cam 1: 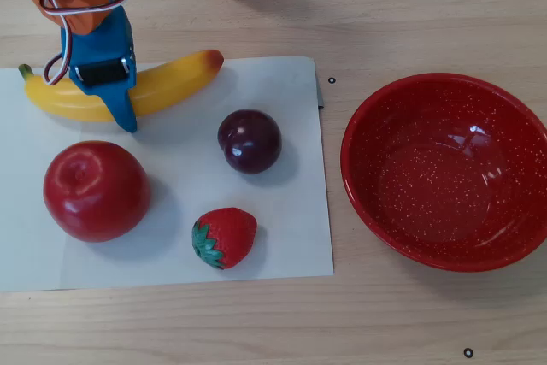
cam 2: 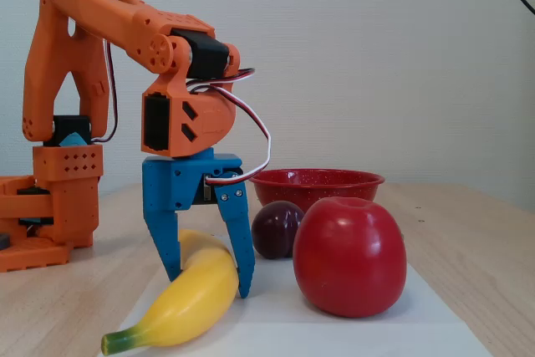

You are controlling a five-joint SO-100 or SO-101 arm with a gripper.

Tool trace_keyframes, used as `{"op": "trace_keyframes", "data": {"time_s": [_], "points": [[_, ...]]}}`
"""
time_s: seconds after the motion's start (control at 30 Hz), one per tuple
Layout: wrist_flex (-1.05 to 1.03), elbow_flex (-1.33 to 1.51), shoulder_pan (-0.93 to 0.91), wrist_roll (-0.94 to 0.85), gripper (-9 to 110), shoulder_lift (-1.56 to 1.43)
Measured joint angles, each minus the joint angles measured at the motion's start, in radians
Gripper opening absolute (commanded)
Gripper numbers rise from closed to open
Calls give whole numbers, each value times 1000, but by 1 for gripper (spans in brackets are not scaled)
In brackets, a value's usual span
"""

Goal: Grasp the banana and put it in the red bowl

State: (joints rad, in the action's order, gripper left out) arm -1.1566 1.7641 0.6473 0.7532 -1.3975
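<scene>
Overhead view: the tool (cam 1: 120,96), fingers apart, straddles the banana (cam 1: 171,81) across its long axis on the table's (cam 1: 410,6) white sheet (cam 1: 282,237); the red bowl (cam 1: 367,185) lies well right.

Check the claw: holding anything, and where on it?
The claw straddles the banana around mid-length, one finger on each side, banana on the paper. Whether it grips cannot be told.

Bright, even light in both views; soft shadows beneath the fruit; glare inside the red bowl (cam 1: 444,173); focus sharp.
</scene>
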Motion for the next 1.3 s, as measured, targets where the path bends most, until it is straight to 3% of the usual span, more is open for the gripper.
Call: {"op": "trace_keyframes", "data": {"time_s": [0.73,1.3], "points": [[-604,-552,-35,-249,0,5],[-640,-831,-337,-460,0,-72]]}}
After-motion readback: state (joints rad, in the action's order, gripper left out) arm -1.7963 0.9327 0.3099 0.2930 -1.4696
